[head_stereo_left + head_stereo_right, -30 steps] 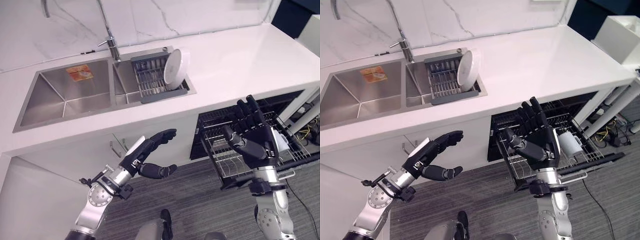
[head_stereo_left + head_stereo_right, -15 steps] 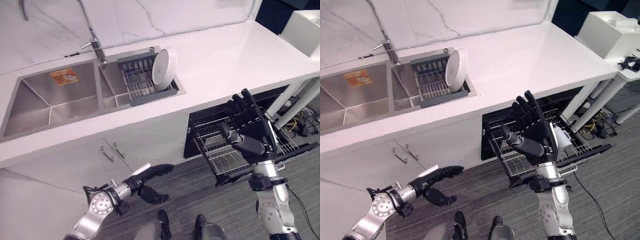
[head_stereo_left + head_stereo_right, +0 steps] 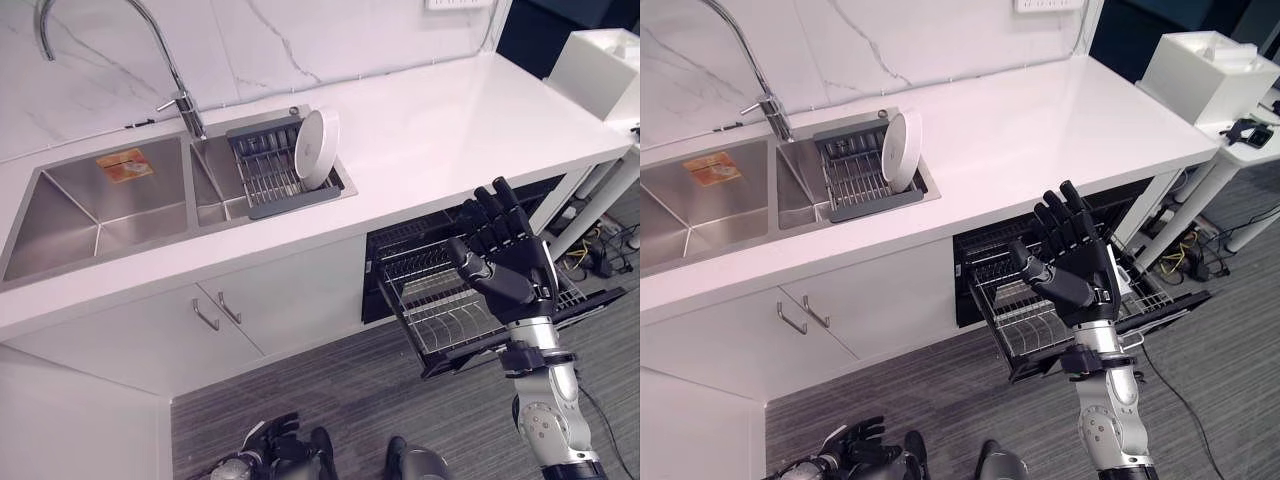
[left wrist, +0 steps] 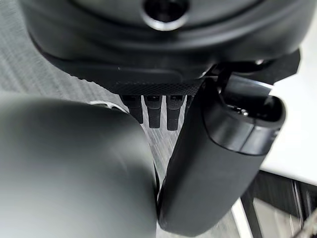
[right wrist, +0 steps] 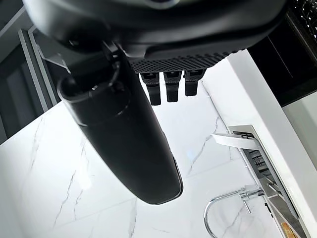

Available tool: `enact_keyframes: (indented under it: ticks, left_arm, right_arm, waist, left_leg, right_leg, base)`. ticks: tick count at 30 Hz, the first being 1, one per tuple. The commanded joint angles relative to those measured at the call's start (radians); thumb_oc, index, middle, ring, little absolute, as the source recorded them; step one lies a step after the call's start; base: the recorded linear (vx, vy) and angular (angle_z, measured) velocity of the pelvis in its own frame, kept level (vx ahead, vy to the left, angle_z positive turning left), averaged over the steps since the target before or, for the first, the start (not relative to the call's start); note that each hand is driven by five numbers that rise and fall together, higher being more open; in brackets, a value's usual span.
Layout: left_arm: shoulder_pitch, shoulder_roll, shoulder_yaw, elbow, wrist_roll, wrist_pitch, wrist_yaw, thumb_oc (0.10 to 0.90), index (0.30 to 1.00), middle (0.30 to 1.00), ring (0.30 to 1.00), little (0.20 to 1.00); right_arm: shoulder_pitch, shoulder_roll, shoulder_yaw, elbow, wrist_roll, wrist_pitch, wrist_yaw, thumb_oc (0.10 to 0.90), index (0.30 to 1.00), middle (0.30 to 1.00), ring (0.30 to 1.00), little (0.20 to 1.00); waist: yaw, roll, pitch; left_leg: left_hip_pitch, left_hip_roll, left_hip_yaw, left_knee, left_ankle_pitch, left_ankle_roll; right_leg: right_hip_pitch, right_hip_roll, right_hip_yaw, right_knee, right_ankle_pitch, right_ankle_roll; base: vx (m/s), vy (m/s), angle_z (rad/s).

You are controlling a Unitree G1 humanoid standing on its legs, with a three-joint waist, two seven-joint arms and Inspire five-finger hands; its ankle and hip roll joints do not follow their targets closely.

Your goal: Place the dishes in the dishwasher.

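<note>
While your right hand (image 3: 505, 262) hangs spread and empty over the pulled-out dishwasher rack (image 3: 440, 318), the white plate (image 3: 312, 149) stands on edge in the sink's drying rack (image 3: 262, 170); your left hand (image 3: 855, 440) hangs low, fingers relaxed.

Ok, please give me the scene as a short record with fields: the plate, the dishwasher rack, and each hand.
plate: white plate stands on edge in the dish rack set in the sink, beside the faucet
dishwasher rack: wire rack pulled out below the counter
right hand: right hand raised in front of the pulled-out rack, fingers straight, holding nothing
left hand: left hand low, beside the leg; fingers look relaxed, holding nothing
</note>
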Motion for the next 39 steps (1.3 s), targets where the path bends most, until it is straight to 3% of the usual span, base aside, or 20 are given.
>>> enact_keyframes:
  ticks: [1, 3, 5, 6, 8, 10, 11, 12, 13, 14, 17, 23, 33, 36, 37, 39]
  left_arm:
    - [0.058, 0.009, 0.007, 0.007, -0.045, 0.065, 0.024, 0.800, 0.900, 0.900, 0.900, 0.900]
    - [0.088, 0.001, 0.028, 0.058, -0.059, 0.092, -0.009, 0.800, 0.900, 0.900, 0.900, 0.900]
    - [0.095, -0.024, 0.067, 0.086, -0.289, 0.243, 0.003, 0.800, 0.900, 0.900, 0.900, 0.900]
    - [0.098, -0.040, 0.130, 0.118, -0.394, 0.316, 0.007, 0.800, 0.900, 0.900, 0.900, 0.900]
    - [0.107, -0.053, 0.147, 0.147, -0.383, 0.294, -0.004, 0.800, 0.900, 0.900, 0.900, 0.900]
    - [0.114, -0.054, 0.139, 0.143, -0.351, 0.284, 0.024, 0.800, 0.900, 0.900, 0.900, 0.900]
    - [0.118, -0.050, 0.135, 0.151, -0.345, 0.283, 0.028, 0.800, 0.900, 0.900, 0.900, 0.900]
    - [0.121, -0.048, 0.130, 0.152, -0.349, 0.286, 0.036, 0.800, 0.900, 0.900, 0.900, 0.900]
    - [0.120, -0.046, 0.123, 0.152, -0.344, 0.281, 0.045, 0.800, 0.900, 0.900, 0.900, 0.900]
    - [0.128, -0.040, 0.123, 0.159, -0.339, 0.256, 0.028, 0.800, 0.900, 0.900, 0.900, 0.900]
    - [0.131, -0.031, 0.118, 0.151, -0.336, 0.264, 0.036, 0.800, 0.900, 0.900, 0.900, 0.900]
    - [0.134, -0.033, 0.120, 0.182, -0.317, 0.255, 0.047, 0.800, 0.900, 0.900, 0.900, 0.900]
    - [0.137, -0.035, 0.111, 0.214, -0.308, 0.220, 0.062, 0.800, 0.900, 0.900, 0.900, 0.900]
    - [0.129, -0.032, 0.113, 0.215, -0.305, 0.202, 0.079, 0.800, 0.900, 0.900, 0.900, 0.900]
    - [0.127, -0.030, 0.113, 0.215, -0.265, 0.195, 0.081, 0.800, 0.900, 0.900, 0.900, 0.900]
    - [0.129, -0.030, 0.101, 0.207, -0.212, 0.199, 0.076, 0.800, 0.900, 0.900, 0.900, 0.900]
  right_arm:
    - [-0.104, -0.043, -0.053, -0.139, -0.006, -0.073, -0.002, 0.800, 0.900, 0.900, 0.900, 0.900]
    - [-0.109, -0.038, -0.054, -0.129, -0.028, -0.087, 0.001, 0.800, 0.900, 0.900, 0.900, 0.900]
    - [-0.099, -0.044, -0.063, -0.136, -0.017, -0.076, -0.005, 0.800, 0.900, 0.900, 0.900, 0.900]
    - [-0.095, -0.038, -0.071, -0.139, 0.027, -0.063, 0.003, 0.800, 0.900, 0.900, 0.900, 0.900]
    - [-0.094, 0.001, -0.080, -0.135, 0.050, -0.079, 0.040, 0.800, 0.900, 0.900, 0.900, 0.900]
    - [-0.074, 0.027, -0.075, -0.167, 0.038, -0.094, 0.032, 0.800, 0.900, 0.900, 0.900, 0.900]
    - [-0.064, 0.030, -0.069, -0.180, 0.032, -0.099, 0.024, 0.800, 0.900, 0.900, 0.900, 0.900]
    - [-0.059, 0.036, -0.067, -0.186, 0.027, -0.093, 0.025, 0.800, 0.900, 0.900, 0.900, 0.900]
    - [-0.055, 0.029, -0.071, -0.185, 0.034, -0.084, 0.037, 0.800, 0.900, 0.900, 0.900, 0.900]
    - [-0.058, 0.022, -0.075, -0.160, 0.053, -0.083, 0.068, 0.800, 0.900, 0.900, 0.900, 0.900]
    - [-0.057, 0.027, -0.080, -0.151, 0.066, -0.083, 0.090, 0.800, 0.900, 0.900, 0.900, 0.900]
    - [-0.049, 0.019, -0.080, -0.145, 0.083, -0.062, 0.093, 0.800, 0.900, 0.900, 0.900, 0.900]
    - [-0.064, -0.050, -0.086, -0.153, 0.103, -0.025, 0.093, 0.800, 0.900, 0.900, 0.900, 0.900]
    - [-0.088, -0.080, -0.079, -0.159, 0.075, -0.015, 0.091, 0.800, 0.900, 0.900, 0.900, 0.900]
    - [-0.101, -0.088, -0.069, -0.159, 0.057, -0.013, 0.085, 0.800, 0.900, 0.900, 0.900, 0.900]
    - [-0.123, -0.092, -0.052, -0.156, 0.027, -0.017, 0.077, 0.800, 0.900, 0.900, 0.900, 0.900]
  waist:
    - [0.020, -0.028, 0.030]
    - [0.035, 0.017, 0.058]
    - [0.040, 0.019, 0.057]
    - [0.048, 0.009, 0.048]
    - [0.060, 0.014, 0.031]
    - [0.050, 0.016, 0.029]
    - [0.039, 0.021, 0.026]
    - [0.035, 0.024, 0.027]
    - [0.029, 0.038, 0.031]
    - [0.014, 0.045, 0.050]
    - [0.026, 0.032, 0.048]
    - [0.040, -0.006, 0.023]
    - [0.026, -0.018, 0.011]
    - [0.029, -0.035, 0.022]
    - [0.038, -0.043, 0.029]
    - [0.049, -0.024, 0.042]
  left_leg:
    - [-0.019, -0.031, -0.145, 0.069, -0.112, -0.030]
    - [-0.123, 0.014, -0.188, 0.069, -0.028, -0.076]
    - [-0.141, 0.008, -0.188, 0.069, -0.052, -0.066]
    - [-0.134, -0.009, -0.170, 0.069, -0.077, -0.046]
    - [-0.120, -0.027, -0.181, 0.069, -0.106, -0.004]
    - [-0.087, -0.055, -0.191, 0.069, -0.133, 0.025]
    - [-0.077, -0.062, -0.193, 0.069, -0.142, 0.037]
    - [-0.063, -0.065, -0.191, 0.069, -0.151, 0.043]
    - [-0.039, -0.056, -0.190, 0.069, -0.162, 0.033]
    - [-0.004, -0.041, -0.177, 0.069, -0.191, 0.034]
    - [0.000, -0.022, -0.153, 0.069, -0.199, 0.026]
    - [-0.004, -0.005, -0.132, 0.069, -0.205, 0.006]
    - [0.002, 0.041, -0.153, 0.069, -0.177, -0.054]
    - [0.031, 0.026, -0.140, 0.069, -0.154, -0.058]
    - [0.023, 0.011, -0.151, 0.069, -0.121, -0.061]
    - [-0.020, 0.018, -0.165, 0.069, -0.100, -0.072]
  right_leg:
    - [0.112, 0.036, 0.070, -0.071, -0.070, 0.016]
    - [0.143, 0.077, 0.078, -0.071, -0.094, 0.016]
    - [0.167, 0.067, 0.087, -0.071, -0.114, 0.026]
    - [0.187, 0.039, 0.072, -0.071, -0.127, 0.044]
    - [0.210, 0.041, 0.054, -0.071, -0.126, 0.046]
    - [0.225, 0.066, 0.063, -0.043, -0.063, 0.054]
    - [0.178, 0.076, 0.067, 0.028, -0.031, 0.062]
    - [0.146, 0.063, 0.053, 0.055, -0.006, 0.072]
    - [0.112, 0.022, 0.008, -0.039, -0.010, 0.071]
    - [0.040, -0.029, 0.013, -0.071, 0.077, 0.097]
    - [0.048, -0.051, -0.013, -0.071, 0.022, 0.106]
    - [0.042, -0.074, -0.018, -0.071, -0.014, 0.127]
    - [0.076, 0.000, 0.003, -0.071, -0.081, 0.059]
    - [0.086, -0.002, 0.002, -0.071, -0.083, 0.036]
    - [0.086, -0.007, 0.009, -0.071, -0.076, 0.029]
    - [0.095, 0.009, 0.011, -0.071, -0.077, 0.028]
  base:
    - [0.15, 0.215, -0.06]
    - [0.33, 0.361, -0.02]
    - [0.34, 0.335, -0.09]
    - [0.28, 0.332, -0.44]
    - [0.31, 0.303, -0.73]
    - [0.24, 0.206, -0.60]
    - [0.15, 0.176, -0.22]
    - [0.15, 0.149, -0.03]
    - [0.12, 0.042, -0.29]
    - [0.07, -0.030, -0.22]
    - [0.01, -0.155, 0.02]
    - [0.02, -0.194, -0.02]
    - [0.01, -0.151, 0.08]
    - [0.03, -0.132, 0.33]
    - [0.04, -0.064, 0.16]
    - [0.07, 0.037, 0.02]
